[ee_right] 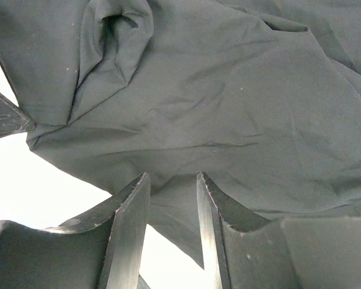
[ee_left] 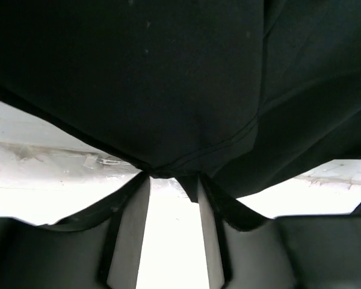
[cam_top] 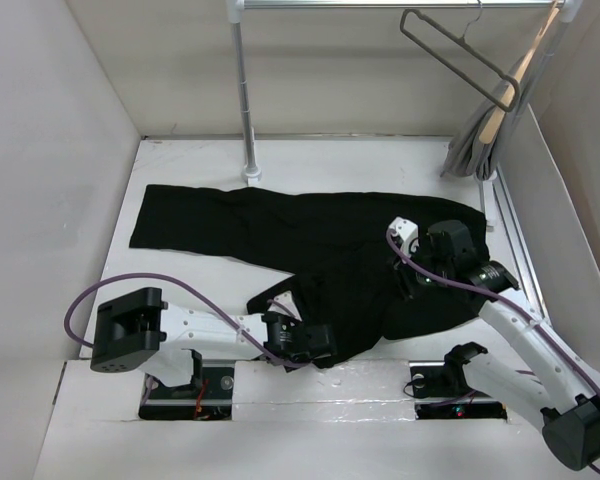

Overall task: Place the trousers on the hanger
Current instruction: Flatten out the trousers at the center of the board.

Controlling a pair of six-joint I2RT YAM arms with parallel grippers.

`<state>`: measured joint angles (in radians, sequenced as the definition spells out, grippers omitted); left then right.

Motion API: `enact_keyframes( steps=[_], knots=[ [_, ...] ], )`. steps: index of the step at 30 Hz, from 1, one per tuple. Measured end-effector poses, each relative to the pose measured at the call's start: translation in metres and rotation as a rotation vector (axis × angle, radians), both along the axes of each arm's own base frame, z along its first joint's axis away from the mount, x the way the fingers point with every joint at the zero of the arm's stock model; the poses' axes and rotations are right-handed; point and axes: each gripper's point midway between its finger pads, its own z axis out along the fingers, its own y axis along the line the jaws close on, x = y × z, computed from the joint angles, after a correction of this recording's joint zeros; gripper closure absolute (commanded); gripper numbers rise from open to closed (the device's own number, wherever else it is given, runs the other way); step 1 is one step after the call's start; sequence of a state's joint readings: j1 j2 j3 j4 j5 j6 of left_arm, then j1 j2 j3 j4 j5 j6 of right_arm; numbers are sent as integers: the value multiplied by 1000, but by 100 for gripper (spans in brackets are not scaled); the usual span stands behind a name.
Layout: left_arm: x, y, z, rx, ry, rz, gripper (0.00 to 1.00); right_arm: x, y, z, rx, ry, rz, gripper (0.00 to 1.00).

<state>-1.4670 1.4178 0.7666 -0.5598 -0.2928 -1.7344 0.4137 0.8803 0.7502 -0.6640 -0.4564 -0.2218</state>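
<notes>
The trousers [ee_left: 168, 78] hem lies at the tips of my left pincer [ee_left: 172, 180], and my right pincer [ee_right: 172, 177] is open above the trousers. I cannot tell if the left one grips.

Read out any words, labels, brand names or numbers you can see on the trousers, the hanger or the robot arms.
There are none to read. The black trousers are plain, the wire hanger is bare, and neither the left arm nor the right arm shows any legible marking.
</notes>
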Motion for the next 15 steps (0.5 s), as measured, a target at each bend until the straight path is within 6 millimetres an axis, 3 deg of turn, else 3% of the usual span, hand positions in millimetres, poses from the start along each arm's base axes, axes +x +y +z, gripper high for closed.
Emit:
enact_keyframes(
  steps=[4,6,15],
  knots=[
    [0,5,-1,17,6,24,52,-1,1,0,1,-1,12,58],
    [0,9,-3,34,8,35,52,-2,1,0,2,-1,17,58],
    [4,13,-4,47,-8,65,73,-4,2,-1,3,7,29,58]
  ],
)
